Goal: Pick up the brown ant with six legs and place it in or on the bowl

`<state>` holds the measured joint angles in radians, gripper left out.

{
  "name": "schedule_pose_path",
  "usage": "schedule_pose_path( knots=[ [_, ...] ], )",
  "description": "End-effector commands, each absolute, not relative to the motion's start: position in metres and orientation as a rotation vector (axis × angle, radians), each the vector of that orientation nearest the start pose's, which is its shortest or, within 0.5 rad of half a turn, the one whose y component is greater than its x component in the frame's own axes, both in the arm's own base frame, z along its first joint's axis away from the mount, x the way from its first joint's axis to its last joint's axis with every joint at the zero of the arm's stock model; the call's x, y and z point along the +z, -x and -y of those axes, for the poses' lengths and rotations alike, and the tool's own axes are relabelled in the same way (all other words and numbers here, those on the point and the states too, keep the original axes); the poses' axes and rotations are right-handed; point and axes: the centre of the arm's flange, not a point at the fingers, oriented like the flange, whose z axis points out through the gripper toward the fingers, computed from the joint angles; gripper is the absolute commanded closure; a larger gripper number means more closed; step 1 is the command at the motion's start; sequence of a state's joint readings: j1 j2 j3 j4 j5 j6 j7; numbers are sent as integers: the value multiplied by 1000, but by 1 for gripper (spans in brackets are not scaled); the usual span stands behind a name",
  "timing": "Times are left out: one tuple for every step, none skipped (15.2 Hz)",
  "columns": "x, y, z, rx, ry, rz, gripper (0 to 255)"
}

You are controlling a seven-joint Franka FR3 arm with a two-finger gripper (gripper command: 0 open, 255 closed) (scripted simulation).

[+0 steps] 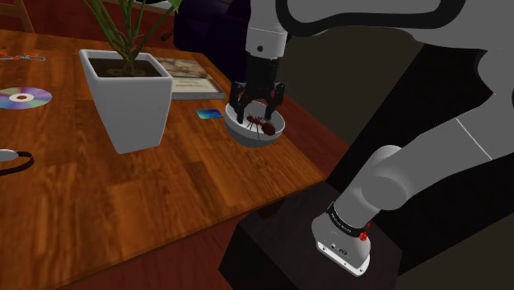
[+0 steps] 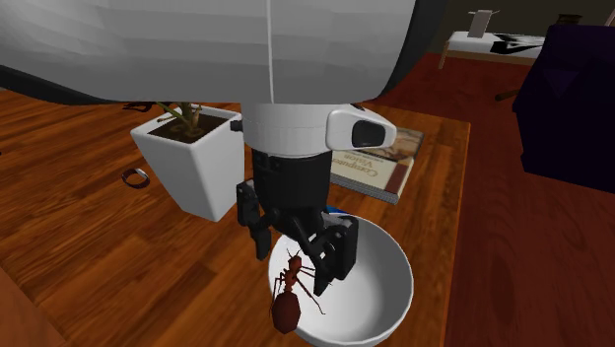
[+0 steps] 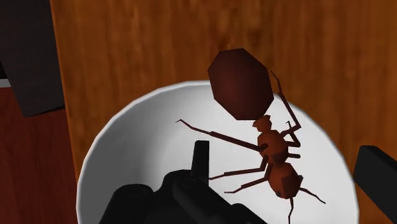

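Placement seems done: pincer spread, brown ant lying loose in white bowl; next, lift straight clear.

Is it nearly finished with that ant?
Nearly. The brown ant already seems to rest in the white bowl, its abdomen poking past the rim. The claw stands open around it, not gripping. What's left is only pulling the claw away.

Wooden table, brown planks | white square planter standing upright mid-table | white bowl near the table's edge, just beside a blue card | book lying flat behind the card | silver disc towards the shoulder view's left | small dark ring near the planter
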<state>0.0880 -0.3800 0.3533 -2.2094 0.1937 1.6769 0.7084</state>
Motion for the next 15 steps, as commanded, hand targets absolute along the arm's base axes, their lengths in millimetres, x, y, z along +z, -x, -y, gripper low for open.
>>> schedule_pose_path(
  knots=[
    [508,-373,-211,282,3122,-534,0],
    [508,-373,-211,282,3122,-534,0],
    [508,-373,-211,282,3122,-534,0],
    [521,-376,-211,282,3122,-534,0],
    [534,-378,-211,282,3122,-534,0],
    [547,-380,-211,282,3122,-534,0],
    [557,-382,-211,282,3122,-534,0],
    [557,-382,-211,282,3122,-534,0],
    [557,-382,-211,282,3122,-534,0],
    [557,-382,-211,282,3122,-534,0],
    [557,-382,-211,282,3122,-534,0],
    [557,-382,-211,282,3122,-534,0],
    [557,-382,-211,282,3122,-534,0],
    [557,-382,-211,282,3122,-534,0],
    [557,-382,-211,282,3122,-534,0]
  ],
)
